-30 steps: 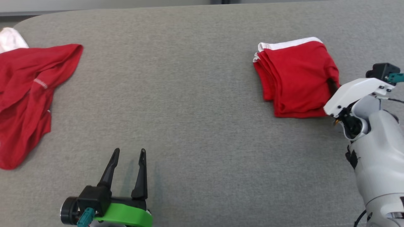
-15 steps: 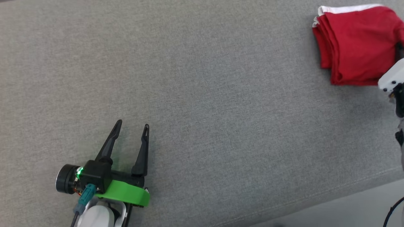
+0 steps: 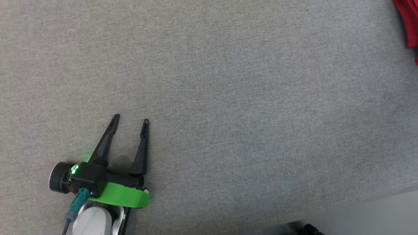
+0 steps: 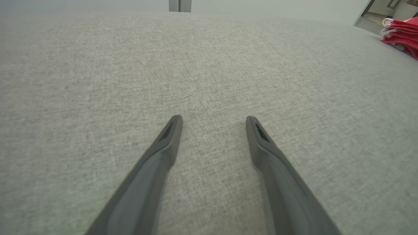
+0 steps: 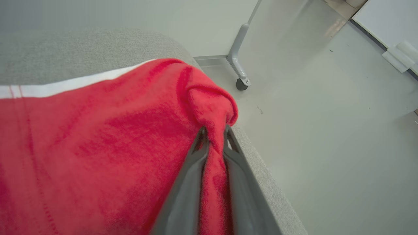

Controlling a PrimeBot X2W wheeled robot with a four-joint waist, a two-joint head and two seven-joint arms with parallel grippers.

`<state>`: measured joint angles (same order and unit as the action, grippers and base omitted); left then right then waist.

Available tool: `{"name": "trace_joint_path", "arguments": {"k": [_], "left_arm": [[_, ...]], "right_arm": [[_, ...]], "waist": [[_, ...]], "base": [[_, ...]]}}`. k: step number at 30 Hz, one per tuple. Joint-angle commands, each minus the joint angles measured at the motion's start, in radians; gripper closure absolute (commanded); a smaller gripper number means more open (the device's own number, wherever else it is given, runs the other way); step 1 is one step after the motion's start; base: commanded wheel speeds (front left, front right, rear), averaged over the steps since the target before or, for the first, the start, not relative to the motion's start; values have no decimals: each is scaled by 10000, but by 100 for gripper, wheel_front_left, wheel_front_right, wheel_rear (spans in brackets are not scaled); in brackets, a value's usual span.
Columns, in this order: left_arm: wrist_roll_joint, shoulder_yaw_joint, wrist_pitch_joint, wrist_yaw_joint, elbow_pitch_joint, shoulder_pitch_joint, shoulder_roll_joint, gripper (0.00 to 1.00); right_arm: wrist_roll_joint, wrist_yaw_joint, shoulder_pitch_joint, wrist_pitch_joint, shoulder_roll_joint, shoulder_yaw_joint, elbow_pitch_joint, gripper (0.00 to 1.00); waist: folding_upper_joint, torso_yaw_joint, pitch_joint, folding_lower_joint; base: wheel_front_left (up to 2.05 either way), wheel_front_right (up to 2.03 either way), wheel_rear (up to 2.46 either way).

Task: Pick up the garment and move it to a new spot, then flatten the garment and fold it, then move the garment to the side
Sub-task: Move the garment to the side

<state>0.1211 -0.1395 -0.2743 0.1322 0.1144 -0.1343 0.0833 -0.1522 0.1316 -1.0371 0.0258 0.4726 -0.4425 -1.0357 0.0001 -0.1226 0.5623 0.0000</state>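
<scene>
Desk [image 3: 248, 98]: grey woven cover, rounded corner on its right side.
Garment [image 5: 98, 137]: red with a white band, folded, lying on the desk close to that corner and its edge. A sliver of it shows at the top right of my head view.
My left tool [image 3: 131, 118]: low over bare cover, well apart from the garment, fingers spread, nothing between them.
My right tool [image 5: 215, 129]: fingers drawn close, pinching a bunched fold of the garment's edge.
Caster [image 5: 241, 85]: small dark wheel under a grey leg, on the pale floor.
</scene>
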Motion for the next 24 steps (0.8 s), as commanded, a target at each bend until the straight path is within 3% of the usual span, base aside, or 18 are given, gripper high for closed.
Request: {"name": "trace_joint_path", "arguments": {"k": [1, 9, 16, 24], "left_arm": [[41, 265, 180, -62, 484, 233, 191, 0], [221, 334, 127, -48, 256, 372, -144, 0], [501, 601, 106, -97, 241, 954, -290, 0], [1027, 777, 104, -504, 195, 2035, -317, 0]], "right_arm": [[-408, -18, 15, 38, 120, -190, 151, 0], [-2050, -18, 305, 1232, -543, -230, 1174, 0], [-1136, -18, 1341, 2270, -1328, 1176, 2127, 0], [813, -17, 5158, 2389, -2073, 2585, 5132, 0]], "waist": [[-1, 164, 31, 0], [-1, 198, -900, 0], [-1, 491, -2646, 0], [-1, 1182, -4657, 0]], "base": [[0, 0, 0], [0, 0, 0], [0, 0, 0], [0, 0, 0]]}}
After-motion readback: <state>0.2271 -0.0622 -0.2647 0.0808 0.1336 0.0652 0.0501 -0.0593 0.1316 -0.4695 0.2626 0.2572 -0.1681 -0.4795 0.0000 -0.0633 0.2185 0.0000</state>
